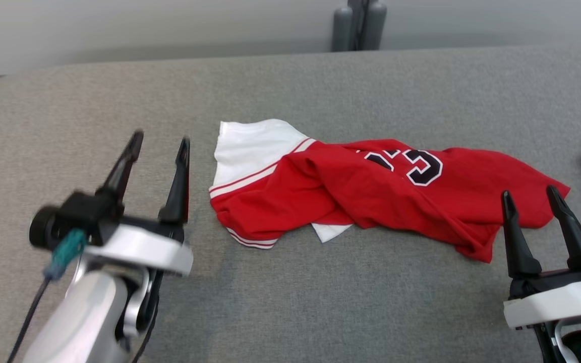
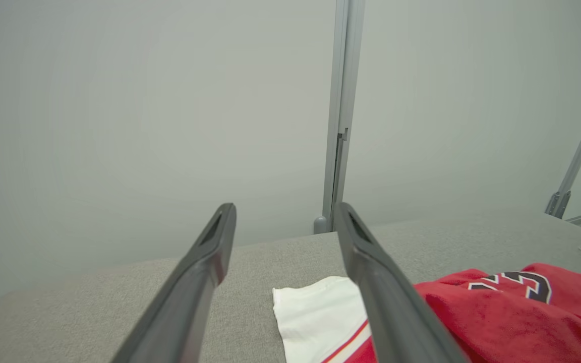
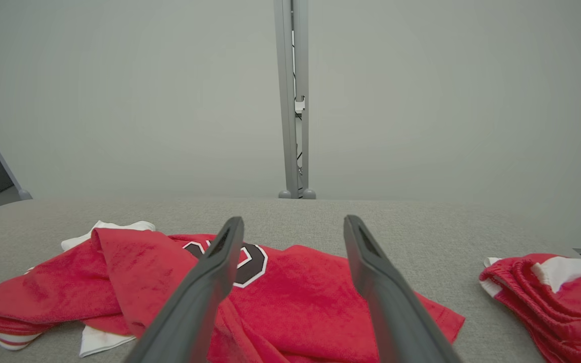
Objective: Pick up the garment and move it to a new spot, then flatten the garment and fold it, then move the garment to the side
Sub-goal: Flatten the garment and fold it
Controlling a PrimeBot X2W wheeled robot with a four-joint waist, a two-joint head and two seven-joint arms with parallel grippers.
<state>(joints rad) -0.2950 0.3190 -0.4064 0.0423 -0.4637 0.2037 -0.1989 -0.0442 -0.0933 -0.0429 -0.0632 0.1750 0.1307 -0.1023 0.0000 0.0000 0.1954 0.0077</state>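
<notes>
Head view: red garment (image 1: 396, 196), number (image 1: 414, 164) half-hidden in folds; left pincer (image 1: 162, 137) and right pincer (image 1: 529, 191) apart, empty.

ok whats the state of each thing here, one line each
red garment: crumpled, unfolded, lying on the grey table, not held
second red garment: bunched up, further right on the table
left tool: open, empty, beside the garment's white end
right tool: open, empty, by the garment's right end

Dark numerals (image 1: 419, 165) on red garment (image 1: 371, 201); creased, not fully legible.
</notes>
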